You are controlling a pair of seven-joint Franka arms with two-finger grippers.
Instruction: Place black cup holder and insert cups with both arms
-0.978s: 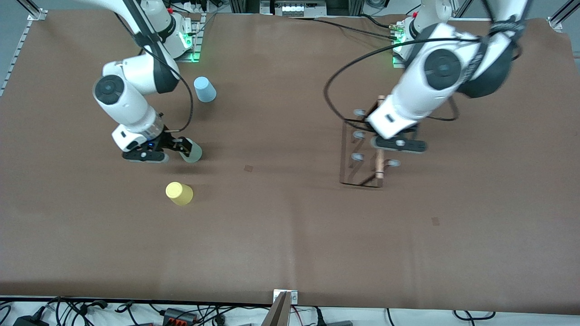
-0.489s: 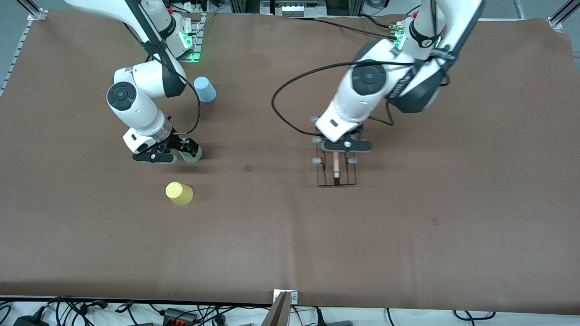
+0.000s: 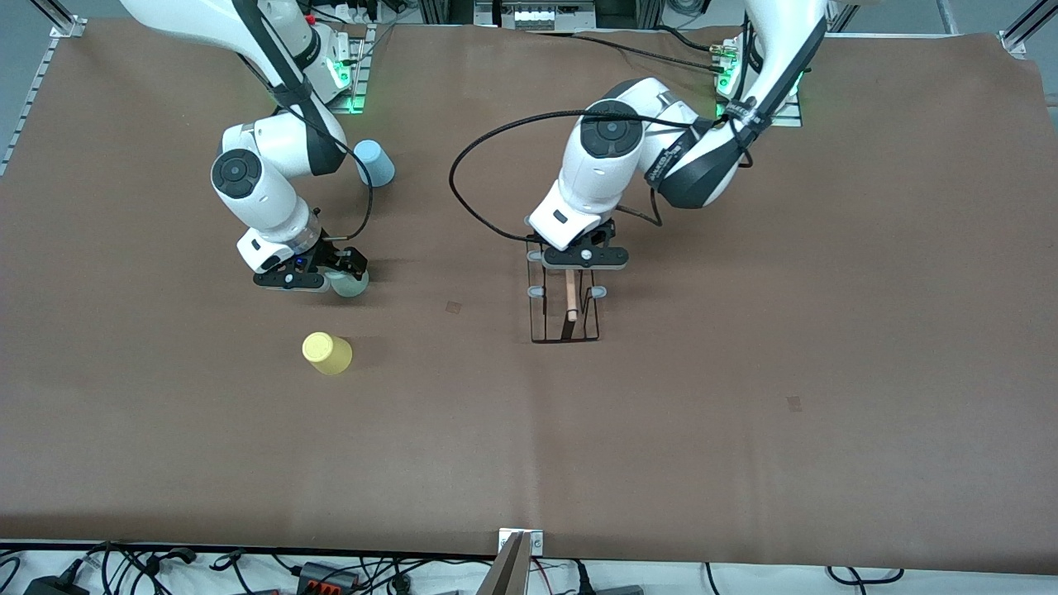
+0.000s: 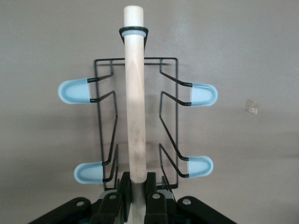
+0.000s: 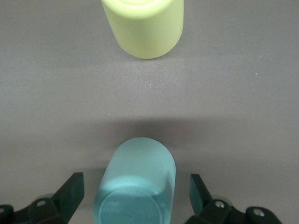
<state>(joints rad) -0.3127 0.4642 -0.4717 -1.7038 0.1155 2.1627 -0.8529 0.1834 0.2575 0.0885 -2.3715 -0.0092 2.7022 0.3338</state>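
Near the table's middle, we see the left gripper (image 3: 579,258) clamped on the wooden rod (image 4: 133,93) of the black cup holder (image 3: 565,314). Toward the right arm's end, the right gripper (image 3: 318,275) straddles the mint cup (image 5: 136,182), fingers spread and not touching, near the yellow cup (image 3: 326,353).

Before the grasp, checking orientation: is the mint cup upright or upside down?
Upside down: the mint cup shows its closed base upward between the open right gripper's fingers.

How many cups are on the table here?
3. Light blue cup by the right arm's base; mint green cup between the open right gripper's fingers; yellow cup nearest the front camera.
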